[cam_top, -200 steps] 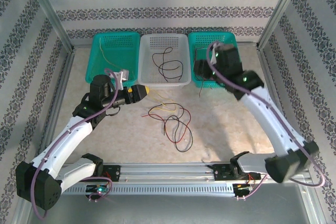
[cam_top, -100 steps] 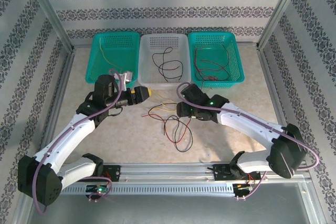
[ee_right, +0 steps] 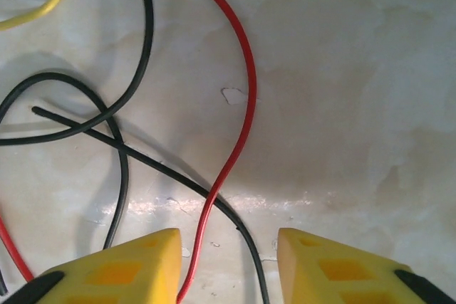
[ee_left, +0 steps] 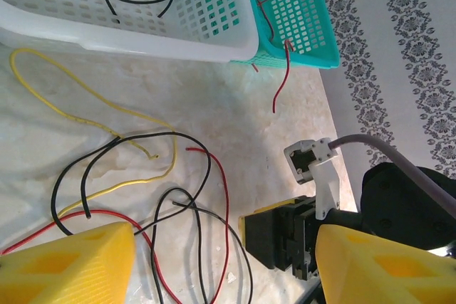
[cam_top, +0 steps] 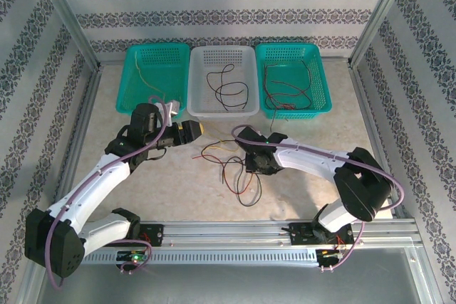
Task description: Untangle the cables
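The cables lie tangled on the table: red [cam_top: 239,176], black [cam_top: 251,184] and yellow [cam_top: 226,144] loops crossing each other. My right gripper [cam_top: 249,167] is low over the tangle's right side, open. In the right wrist view its yellow fingers [ee_right: 121,268] straddle a red cable [ee_right: 242,105] lying over a black cable [ee_right: 142,161]; nothing is pinched. My left gripper [cam_top: 201,128] hovers left of the tangle, open and empty. The left wrist view looks over the yellow cable [ee_left: 92,97], black loops [ee_left: 142,147] and red strand [ee_left: 224,197].
Three baskets stand along the back: a left teal basket [cam_top: 135,51] holding a yellow wire, a white basket [cam_top: 222,48] with a black wire, a right teal basket [cam_top: 288,45] with red wires. A red end [ee_left: 281,83] hangs out of that basket.
My right arm swung from above the right teal basket down to the tangle on the table. My left gripper shifted only slightly.
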Robot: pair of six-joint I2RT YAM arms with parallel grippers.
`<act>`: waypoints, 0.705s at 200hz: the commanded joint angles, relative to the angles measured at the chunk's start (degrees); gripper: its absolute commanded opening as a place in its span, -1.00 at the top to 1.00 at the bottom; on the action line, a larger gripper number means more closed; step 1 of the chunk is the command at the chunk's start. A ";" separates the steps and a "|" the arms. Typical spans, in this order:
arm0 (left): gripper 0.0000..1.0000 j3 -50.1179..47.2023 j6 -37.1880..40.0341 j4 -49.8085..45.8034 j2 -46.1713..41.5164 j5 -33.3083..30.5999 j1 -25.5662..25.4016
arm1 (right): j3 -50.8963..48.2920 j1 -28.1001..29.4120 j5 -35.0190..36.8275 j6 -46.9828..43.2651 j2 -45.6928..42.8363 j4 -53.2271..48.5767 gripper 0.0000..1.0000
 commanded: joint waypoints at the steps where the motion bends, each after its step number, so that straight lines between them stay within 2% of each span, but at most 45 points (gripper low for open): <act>1: -0.35 -0.14 1.69 -1.51 0.84 -0.78 -0.56 | -0.31 1.29 -2.22 4.72 0.98 -0.87 0.26; 32: -0.35 -1.25 1.58 -1.35 2.06 -2.30 -0.60 | 2.45 3.38 1.42 3.92 1.14 -0.91 0.27; 71: -0.30 -0.90 1.12 -1.75 3.52 -2.81 -0.56 | 10.57 3.19 4.44 -5.35 5.06 1.29 0.06; 103: -0.30 -0.60 2.17 -2.98 3.16 -3.50 -0.57 | 13.62 -1.15 3.54 -13.14 9.18 8.99 0.11; 129: -0.29 -0.61 2.45 -4.08 2.49 -3.73 -0.63 | 17.81 -4.18 1.71 -16.16 13.82 9.74 0.14; 141: -0.28 -0.69 2.70 -4.56 1.85 -4.09 -0.57 | 19.03 -4.60 -0.74 -17.08 14.41 10.67 0.23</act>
